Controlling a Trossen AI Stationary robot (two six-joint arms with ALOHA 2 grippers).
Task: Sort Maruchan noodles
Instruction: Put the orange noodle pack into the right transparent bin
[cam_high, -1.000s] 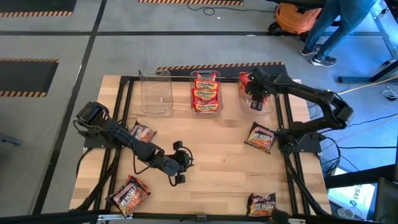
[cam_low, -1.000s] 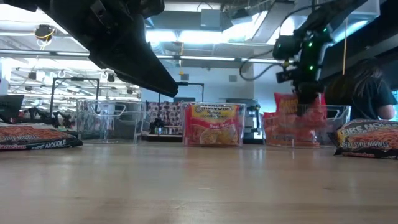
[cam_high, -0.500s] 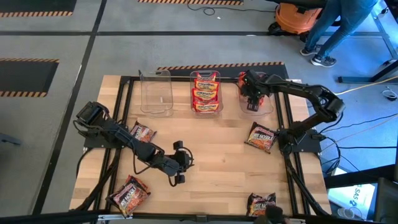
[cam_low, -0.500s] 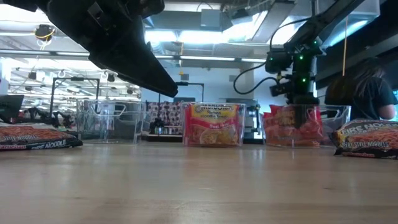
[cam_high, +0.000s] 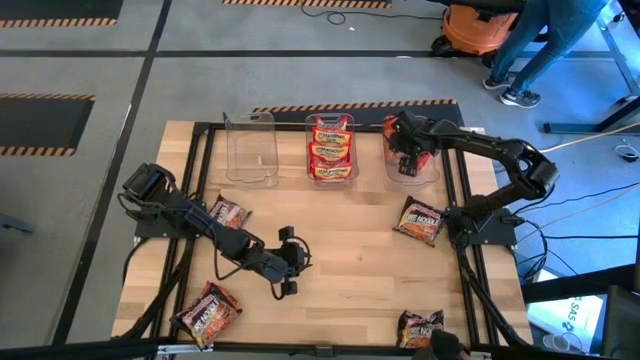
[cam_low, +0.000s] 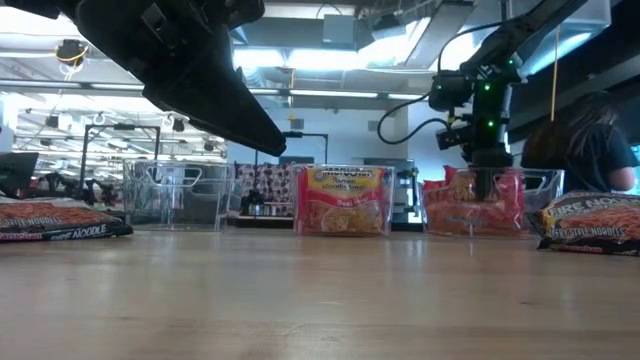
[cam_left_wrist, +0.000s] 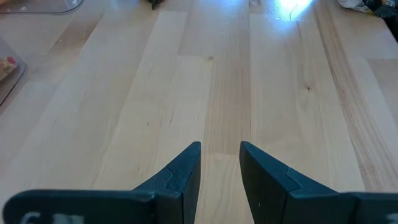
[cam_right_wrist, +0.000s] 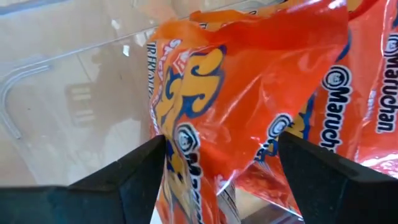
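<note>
My right claw (cam_high: 408, 155), at one o'clock on the surface (cam_high: 340, 260), has just spread open, leaving the red Maruchan packet (cam_right_wrist: 249, 106) in the right-hand bin (cam_high: 432, 175), so that one is sorted.

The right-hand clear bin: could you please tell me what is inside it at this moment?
The right bin holds a red noodle packet standing against its wall, with the right pincer open just above it. Whether more packets lie beneath is hidden by the arm.
</note>
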